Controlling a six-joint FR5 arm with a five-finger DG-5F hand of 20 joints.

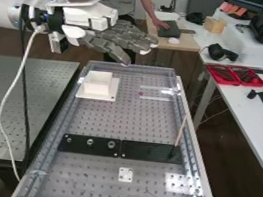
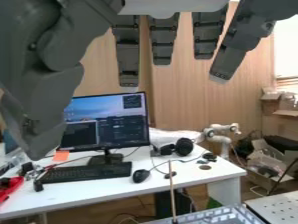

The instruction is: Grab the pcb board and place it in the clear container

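Apparently empty, the dark grey hand [image 1: 125, 36] is relaxed, its fingers extended and nothing between them, above the far end of a perforated desk [image 1: 153, 123]. The likeliest pcb board is a small pale plate [image 1: 125, 175] with dark spots, lying flat on the desk toward the camera end, just beside two joined dark plates [image 1: 90, 144]; I cannot be certain it is the board. A see-through shape with pale edges [image 1: 156, 92], at the far end near a white block [image 1: 98, 83], may be the clear container, though its walls are hard to make out.

If the pale plate is the board, it should be light, thin and stiff, more likely to skid or tip than to bend. Its flat face would probably be slippery, and any small parts or soldered points fragile. The best hold looks to be on two opposite side edges, thumb on one and fingertips on the other, with a light pinch that leaves the face alone. Lying so flat, it offers little edge, so the fingertips would need to come in very low.
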